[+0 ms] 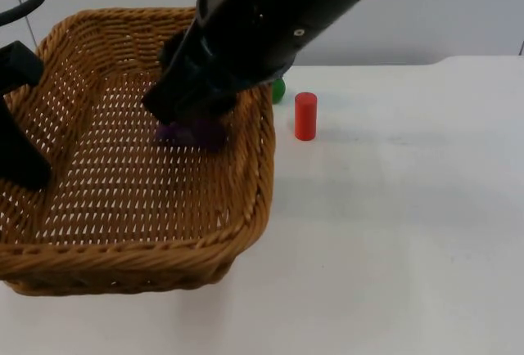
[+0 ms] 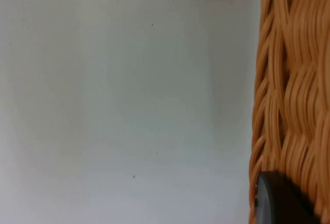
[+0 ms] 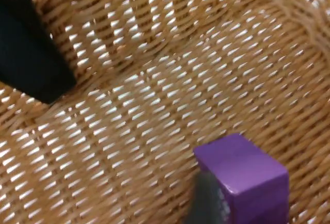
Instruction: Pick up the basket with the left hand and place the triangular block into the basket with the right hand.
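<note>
A white worktop [image 1: 393,232] ends at a grey wall. The left gripper [image 1: 20,155] is clamped on the rim of the wicker basket [image 1: 123,265]. The right gripper [image 1: 192,126], inside the basket, releases the purple block [image 3: 242,175] just above the weave. Release should be low and central, followed by a straight vertical withdrawal. A red cylinder [image 1: 305,116] stands beside the basket.

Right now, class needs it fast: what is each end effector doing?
Left end effector: closed on the wicker basket wall.
Right end effector: inside the basket, releasing the purple block.
</note>
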Controlling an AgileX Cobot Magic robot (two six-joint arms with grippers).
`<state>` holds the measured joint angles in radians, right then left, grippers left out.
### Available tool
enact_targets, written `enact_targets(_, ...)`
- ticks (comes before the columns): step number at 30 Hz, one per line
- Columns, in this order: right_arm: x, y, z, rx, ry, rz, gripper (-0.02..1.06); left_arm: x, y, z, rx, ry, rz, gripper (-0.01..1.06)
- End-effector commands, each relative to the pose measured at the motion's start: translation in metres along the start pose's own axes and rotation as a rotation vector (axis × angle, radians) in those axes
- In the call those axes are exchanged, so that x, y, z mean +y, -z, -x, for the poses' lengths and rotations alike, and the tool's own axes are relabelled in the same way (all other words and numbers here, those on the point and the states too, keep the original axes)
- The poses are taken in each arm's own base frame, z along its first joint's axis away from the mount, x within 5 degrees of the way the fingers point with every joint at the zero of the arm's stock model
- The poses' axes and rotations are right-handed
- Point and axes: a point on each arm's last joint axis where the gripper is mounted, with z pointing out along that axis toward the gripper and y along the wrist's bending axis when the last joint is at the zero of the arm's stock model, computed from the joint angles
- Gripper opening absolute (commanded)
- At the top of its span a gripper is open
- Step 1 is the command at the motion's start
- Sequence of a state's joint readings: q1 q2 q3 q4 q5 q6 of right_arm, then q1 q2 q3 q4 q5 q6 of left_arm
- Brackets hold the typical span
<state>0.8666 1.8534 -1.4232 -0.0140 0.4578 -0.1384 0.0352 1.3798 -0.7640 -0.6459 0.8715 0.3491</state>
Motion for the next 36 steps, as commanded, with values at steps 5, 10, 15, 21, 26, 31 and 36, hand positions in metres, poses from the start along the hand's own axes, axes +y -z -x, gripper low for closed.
enact_targets(5,-0.004,0.044,0.025,-0.176,0.040,-0.041,0.68,-0.002,0.003,-0.001,-0.008,0.008,-0.021,0.00)
enact_targets(10,-0.011,0.116,0.045,-0.338,0.099,-0.109,0.68,-0.002,0.003,0.000,-0.013,0.018,-0.014,0.00)
enact_targets(15,-0.012,0.186,0.052,-0.479,0.096,-0.141,0.68,0.011,0.009,0.004,-0.054,0.066,0.005,0.00)
enact_targets(21,-0.012,0.234,0.046,-0.540,0.089,-0.159,0.68,0.045,0.024,0.014,-0.179,0.177,0.065,0.00)
enact_targets(26,-0.012,0.242,0.044,-0.547,0.088,-0.162,0.68,0.068,0.019,0.022,-0.216,0.237,0.119,0.00)
enact_targets(31,-0.012,0.243,0.043,-0.540,0.085,-0.160,0.68,0.085,0.001,0.032,-0.250,0.278,0.160,0.00)
enact_targets(36,-0.012,0.243,0.043,-0.538,0.085,-0.162,0.68,0.100,-0.016,0.037,-0.234,0.300,0.199,0.00)
